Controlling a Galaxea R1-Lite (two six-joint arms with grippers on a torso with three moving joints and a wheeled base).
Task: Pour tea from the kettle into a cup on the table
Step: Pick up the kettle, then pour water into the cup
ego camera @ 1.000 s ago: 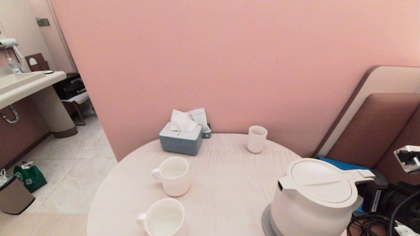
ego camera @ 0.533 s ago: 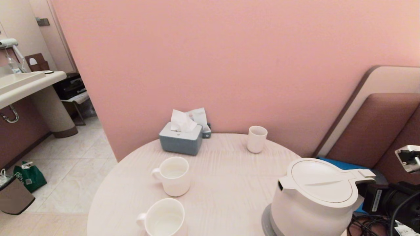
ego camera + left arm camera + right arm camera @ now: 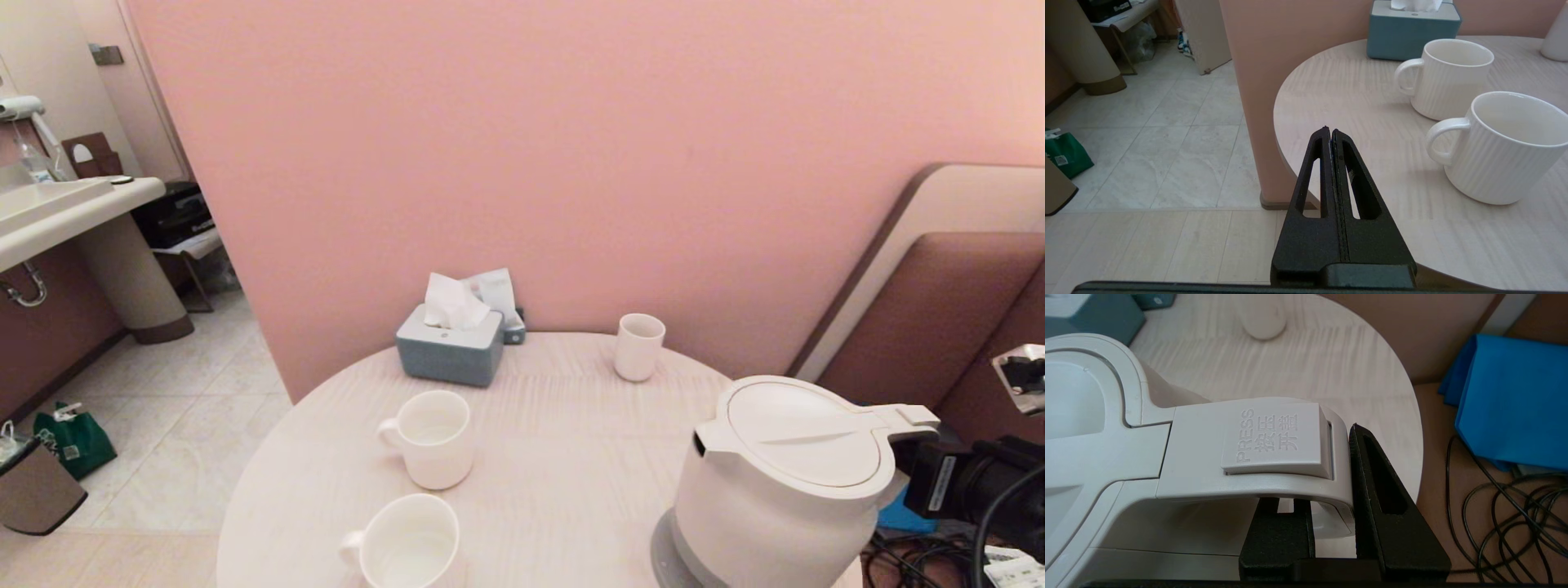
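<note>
**Right gripper holds the kettle handle near the table edge**

The right gripper [image 3: 1331,473] is clamped on the loop handle of the kettle [image 3: 784,482]. One finger sits inside the loop and the other finger is outside it. The kettle is tipped a little, with its bottom just above the grey base [image 3: 673,555]. It is at the right front edge of the table [image 3: 571,457].

The left gripper [image 3: 1329,132] is pressed tight together and holds nothing. It hangs by the table's left edge, over the floor.

Two white mugs stand on the left side, the far mug [image 3: 429,437] and the near mug [image 3: 406,543], close together. A wide bare strip of table lies between the mugs and the kettle. A small cup [image 3: 638,346] and a tissue box [image 3: 451,349] sit far back by the wall.
</note>
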